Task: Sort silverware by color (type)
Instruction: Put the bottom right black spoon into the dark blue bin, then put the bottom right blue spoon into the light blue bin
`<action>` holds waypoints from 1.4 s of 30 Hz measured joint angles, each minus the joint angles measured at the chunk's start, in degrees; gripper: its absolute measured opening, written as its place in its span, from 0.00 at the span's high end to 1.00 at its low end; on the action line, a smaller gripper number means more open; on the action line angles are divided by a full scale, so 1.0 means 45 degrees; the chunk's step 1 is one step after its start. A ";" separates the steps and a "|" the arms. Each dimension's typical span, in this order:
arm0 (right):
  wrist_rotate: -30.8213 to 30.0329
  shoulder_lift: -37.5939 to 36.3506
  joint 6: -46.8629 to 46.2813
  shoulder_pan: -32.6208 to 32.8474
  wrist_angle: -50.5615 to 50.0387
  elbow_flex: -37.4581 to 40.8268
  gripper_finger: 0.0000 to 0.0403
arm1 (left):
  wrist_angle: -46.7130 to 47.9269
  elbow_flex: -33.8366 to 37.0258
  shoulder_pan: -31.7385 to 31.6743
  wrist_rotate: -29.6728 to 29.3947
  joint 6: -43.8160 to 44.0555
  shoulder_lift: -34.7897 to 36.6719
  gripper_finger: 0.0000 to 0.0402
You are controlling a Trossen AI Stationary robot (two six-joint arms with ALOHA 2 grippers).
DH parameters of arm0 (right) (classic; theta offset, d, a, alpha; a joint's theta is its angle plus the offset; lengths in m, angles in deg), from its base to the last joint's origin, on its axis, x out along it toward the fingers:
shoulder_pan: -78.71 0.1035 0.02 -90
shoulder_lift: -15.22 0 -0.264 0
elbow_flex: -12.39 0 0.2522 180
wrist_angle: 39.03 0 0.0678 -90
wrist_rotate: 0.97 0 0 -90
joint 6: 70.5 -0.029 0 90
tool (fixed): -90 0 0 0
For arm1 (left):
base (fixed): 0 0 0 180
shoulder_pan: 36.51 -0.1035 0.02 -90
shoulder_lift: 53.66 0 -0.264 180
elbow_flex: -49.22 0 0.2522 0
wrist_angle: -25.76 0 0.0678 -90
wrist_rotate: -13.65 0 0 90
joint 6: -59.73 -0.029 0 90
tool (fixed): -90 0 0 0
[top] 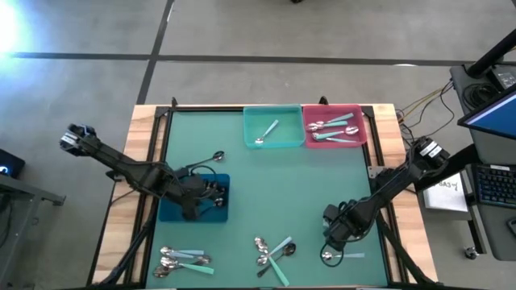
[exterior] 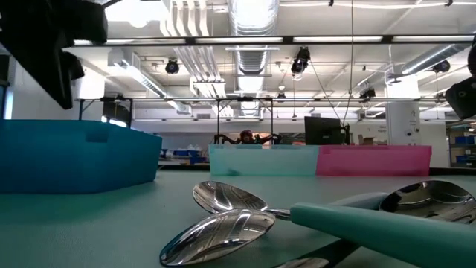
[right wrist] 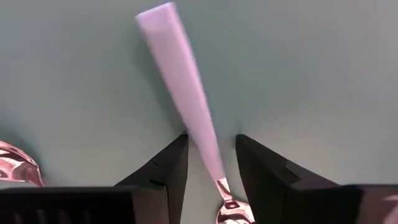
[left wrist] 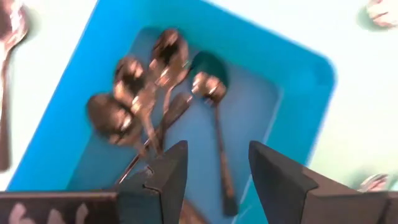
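Observation:
My left gripper (top: 196,201) (left wrist: 217,149) hovers open over the blue bin (top: 173,211) (left wrist: 298,56), pointing down. Nothing is between its fingers. Several dark spoons (left wrist: 149,93) lie in a heap on the bin's floor. My right gripper (top: 339,236) (right wrist: 211,140) points down, low over a pale-handled spoon (top: 340,256) (right wrist: 180,74) lying flat on the green mat near the front right. It is open, with one finger on either side of the handle near the neck. More spoons lie at the front left (top: 181,259) and front middle (top: 274,251) (exterior: 223,231).
A teal bin (top: 272,127) (exterior: 260,160) with one silver spoon and a pink bin (top: 333,125) (exterior: 372,160) with teal-handled spoons stand at the far edge. A single spoon (top: 214,157) lies just beyond the blue bin. The mat's middle is bare.

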 joint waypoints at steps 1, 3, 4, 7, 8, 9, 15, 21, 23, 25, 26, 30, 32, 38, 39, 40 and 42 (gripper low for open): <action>-0.0017 -0.0006 -0.0079 0.0002 0.0011 0.0037 0.70 | -0.0283 0.0000 0.0000 0.0000 -0.0176 0.0000 0.61; -0.0058 -0.0024 -0.0168 0.0002 0.0024 0.0116 0.75 | -0.0924 0.0000 0.0000 0.0000 -0.0570 0.0000 0.61; -0.0072 -0.0029 -0.0215 0.0002 0.0033 0.0153 0.78 | -0.1292 0.0000 0.0000 0.0000 -0.0760 0.0009 0.61; -0.0151 -0.0046 -0.0300 0.0002 0.0137 0.0277 0.91 | -0.2704 0.0000 0.0000 0.0003 -0.1525 0.0010 0.61; -0.0200 -0.0049 -0.0298 0.0002 0.0152 0.0293 0.93 | -0.3348 0.0000 0.0000 0.0004 -0.1869 0.0008 0.61; -0.0278 -0.0049 -0.0365 0.0003 0.0160 0.0298 0.94 | -0.4012 0.0000 0.0000 0.0031 -0.2259 0.0005 0.61; -0.0660 -0.0032 -0.0683 0.0011 0.0052 0.0074 0.95 | -0.8204 0.0010 0.0003 0.1195 -0.4105 -0.0182 0.61; -0.4466 -0.0034 0.0255 0.0001 0.0305 -0.1369 0.95 | -1.0457 0.0015 0.0005 0.0334 -0.5781 -0.1040 0.61; -0.6191 -0.0026 0.0783 0.0009 0.0432 -0.1963 0.95 | -1.0853 0.0015 0.0018 -0.0648 -0.6461 -0.1456 0.61; -0.8163 -0.0024 0.1574 0.0002 0.0801 -0.2546 0.95 | -1.1293 0.0026 0.0019 -0.1523 -0.7188 -0.1895 0.61; -0.9137 -0.0024 0.2088 -0.0003 0.1126 -0.2819 0.95 | -1.1720 0.0029 0.0019 -0.1786 -0.7597 -0.2160 0.61; -1.2473 -0.0024 0.5138 -0.0066 0.3196 -0.3596 0.95 | -1.4283 0.0029 0.0010 -0.2004 -0.9310 -0.3269 0.61; -1.3230 -0.0024 0.7041 -0.0220 0.4662 -0.3735 0.95 | -1.5474 0.0029 0.0001 -0.2028 -0.9806 -0.3775 0.61; -1.3312 -0.0024 1.1360 -0.0966 0.8757 -0.3420 0.95 | -1.9052 0.0029 -0.0085 -0.2699 -1.0376 -0.5241 0.61; -1.3066 -0.0019 1.1731 -0.1091 0.9028 -0.3386 0.95 | -1.9681 0.0029 -0.0078 -0.2693 -1.0495 -0.5452 0.61; -1.2753 -0.0015 1.2017 -0.1200 0.9304 -0.3376 0.95 | -2.0176 0.0029 -0.0077 -0.2698 -1.0576 -0.5662 0.61; -1.2175 0.0051 1.2565 -0.1394 0.9837 -0.3376 0.95 | -2.1043 0.0029 -0.0117 -0.2694 -1.0640 -0.6029 0.61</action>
